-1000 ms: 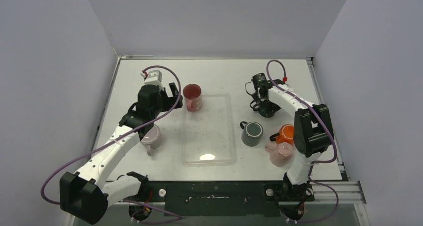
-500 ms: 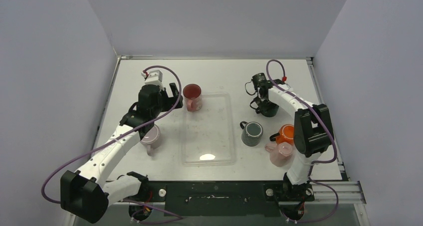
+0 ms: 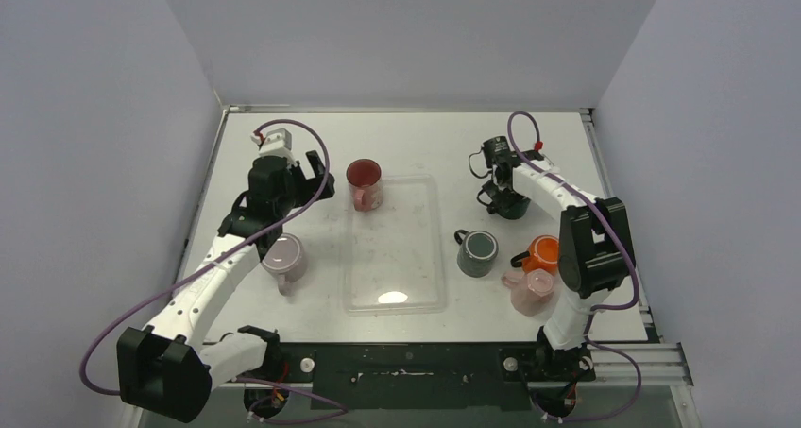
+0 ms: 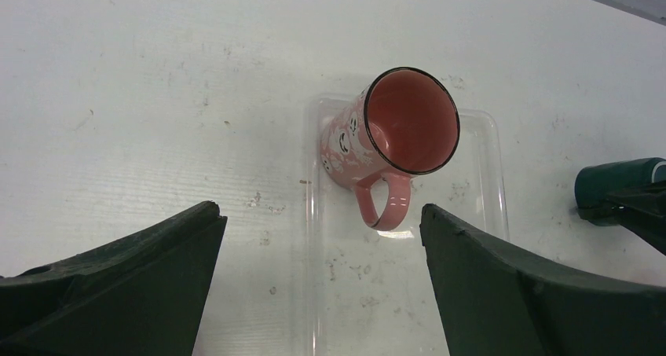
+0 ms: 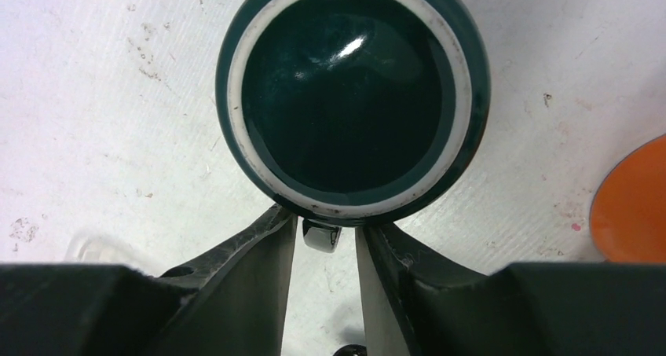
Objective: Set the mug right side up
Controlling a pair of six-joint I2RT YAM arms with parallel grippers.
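Note:
A dark green mug (image 3: 511, 204) stands upside down at the back right of the table. In the right wrist view its base (image 5: 349, 89) faces up, with a white ring round it. My right gripper (image 3: 496, 187) reaches down beside it. Its gripper fingers (image 5: 323, 224) are drawn in narrowly on either side of the mug's handle (image 5: 322, 236). My left gripper (image 3: 316, 178) is wide open and empty, left of a red mug (image 3: 364, 182). In the left wrist view the gripper (image 4: 320, 209) frames that upright red mug (image 4: 393, 136).
A clear plastic tray (image 3: 397, 300) lies mid-table; the red mug stands on its back left corner. A grey mug (image 3: 477, 251), an orange mug (image 3: 541, 253) and a pink mug (image 3: 531, 289) stand front right. A pale pink mug (image 3: 283, 258) sits under my left arm.
My left gripper has drawn back to the left, away from the red mug. My right gripper has shifted slightly to the right at the dark green mug.

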